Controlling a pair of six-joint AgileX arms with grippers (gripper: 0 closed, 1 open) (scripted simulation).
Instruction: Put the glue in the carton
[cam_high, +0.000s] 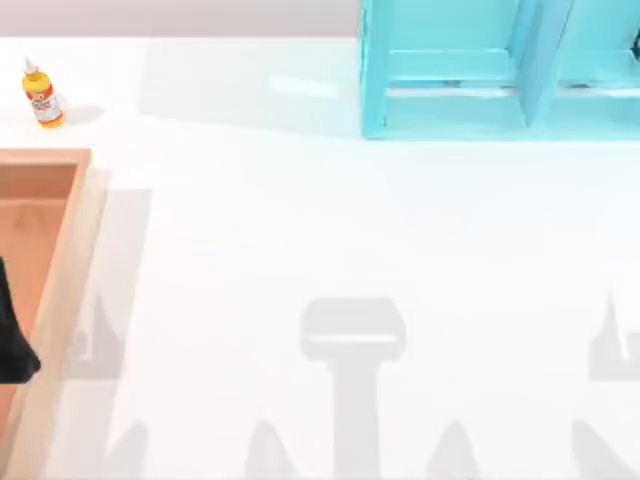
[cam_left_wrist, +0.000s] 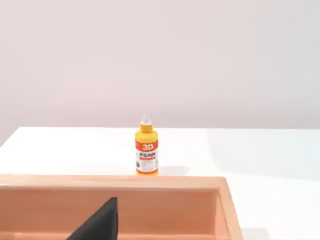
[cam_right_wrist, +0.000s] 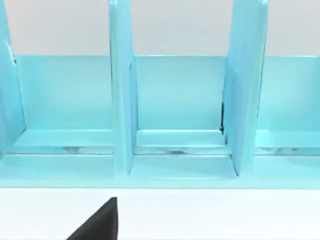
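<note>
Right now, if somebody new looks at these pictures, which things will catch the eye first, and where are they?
First comes the big cyan-blue shelf unit with upright dividers, at the table's far edge, right of centre. Next is the small yellow-orange glue bottle with a pointed cap, standing upright and alone at the far left corner. Just nearer than it, apart from it, lies the large open carton with an orange-brown inside and a tan rim, along the left edge.

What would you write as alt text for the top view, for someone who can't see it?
A small glue bottle stands on a white table near its far left corner, just beyond an open carton at the left edge. A cyan shelf sits at the far right.
</note>
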